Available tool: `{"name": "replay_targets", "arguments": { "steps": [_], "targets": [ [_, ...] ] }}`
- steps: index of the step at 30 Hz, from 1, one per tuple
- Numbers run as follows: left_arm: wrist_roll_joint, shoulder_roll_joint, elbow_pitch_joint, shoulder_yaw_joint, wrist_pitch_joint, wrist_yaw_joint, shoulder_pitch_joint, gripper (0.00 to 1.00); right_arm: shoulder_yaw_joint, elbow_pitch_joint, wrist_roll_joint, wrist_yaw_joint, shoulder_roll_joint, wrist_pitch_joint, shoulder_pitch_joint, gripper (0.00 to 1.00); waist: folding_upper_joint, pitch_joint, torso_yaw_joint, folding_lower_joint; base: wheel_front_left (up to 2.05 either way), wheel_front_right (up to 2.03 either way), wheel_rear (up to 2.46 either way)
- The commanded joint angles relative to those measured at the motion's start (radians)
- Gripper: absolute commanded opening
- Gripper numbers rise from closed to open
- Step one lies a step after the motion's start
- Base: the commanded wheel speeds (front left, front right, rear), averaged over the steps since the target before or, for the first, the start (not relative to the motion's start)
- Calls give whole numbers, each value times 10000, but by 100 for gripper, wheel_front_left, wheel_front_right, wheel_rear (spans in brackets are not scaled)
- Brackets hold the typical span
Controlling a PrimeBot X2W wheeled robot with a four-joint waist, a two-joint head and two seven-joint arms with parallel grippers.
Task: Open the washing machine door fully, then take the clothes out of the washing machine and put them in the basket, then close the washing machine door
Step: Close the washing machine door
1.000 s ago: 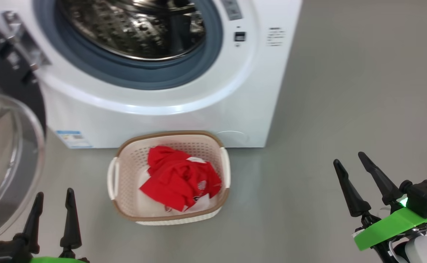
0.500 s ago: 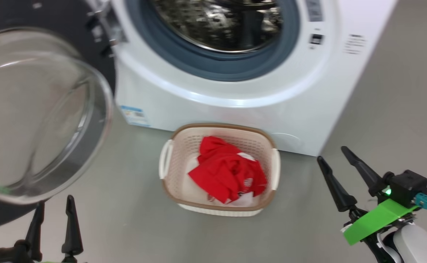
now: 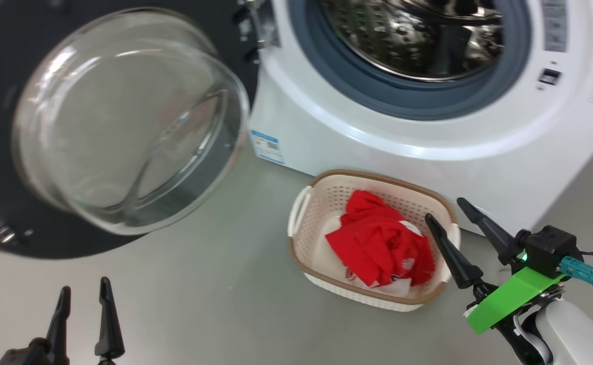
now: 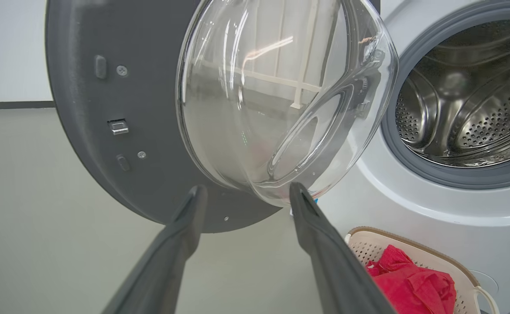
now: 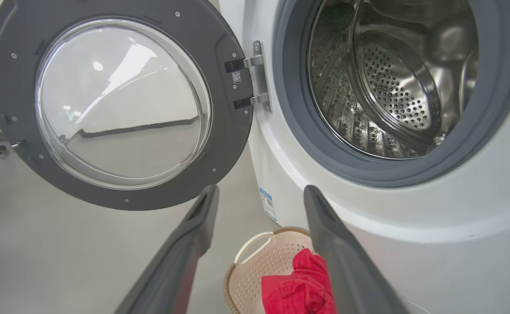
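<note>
The washing machine door (image 3: pixel 124 121) (image 4: pixel 281 96) (image 5: pixel 119 109) hangs wide open to the left of the white washing machine (image 3: pixel 428 137) (image 5: pixel 455 209), whose steel drum (image 3: pixel 418 35) (image 4: pixel 468 109) (image 5: pixel 390 83) looks empty. The red clothes (image 3: pixel 382 246) (image 4: pixel 412 288) (image 5: pixel 300 290) lie in the cream basket (image 3: pixel 321 197) (image 4: pixel 394 244) (image 5: pixel 259 261) on the floor in front of the machine. My left gripper (image 3: pixel 83 286) (image 4: pixel 244 194) is open and empty, below the door. My right gripper (image 3: pixel 446 210) (image 5: pixel 259 192) is open and empty, just right of the basket.
Grey floor (image 3: pixel 215 284) spreads around the basket and under the door. A blue label sticker (image 3: pixel 267 146) marks the machine's lower left corner. Door hinges (image 5: pixel 255 76) join the door to the machine's front.
The head camera has swung left, so door, machine and basket shift right in view. The right gripper now shows closer to the basket. Both grippers stay open.
</note>
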Motion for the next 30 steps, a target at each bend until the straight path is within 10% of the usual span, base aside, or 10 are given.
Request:
{"name": "replay_targets", "arguments": {
  "steps": [1, 21, 23, 30],
  "targets": [
    [-76, 158, -275, 254, -122, 118, 3, 100, 229, -163, 91, 16, -122, -46, -179, 100, 0, -45, 585, 0, 0, 0, 0],
    [-759, 157, -1074, 271, -122, 434, 449, 100, 1180, 236, 387, 16, 59, -46, -946, 100, 0, 27, 895, 0, 0, 0, 0],
    [-1153, 157, -1299, 339, -122, 278, 375, 6, 1177, 236, 407, 16, 56, -46, -915, 100, 0, 22, 895, 0, 0, 0, 0],
    [-1349, 237, -2698, 1390, -122, -307, -347, 0, 1015, 198, 423, 16, 12, -46, -715, 100, 0, 2, 887, 0, 0, 0, 0]
  ]
}}
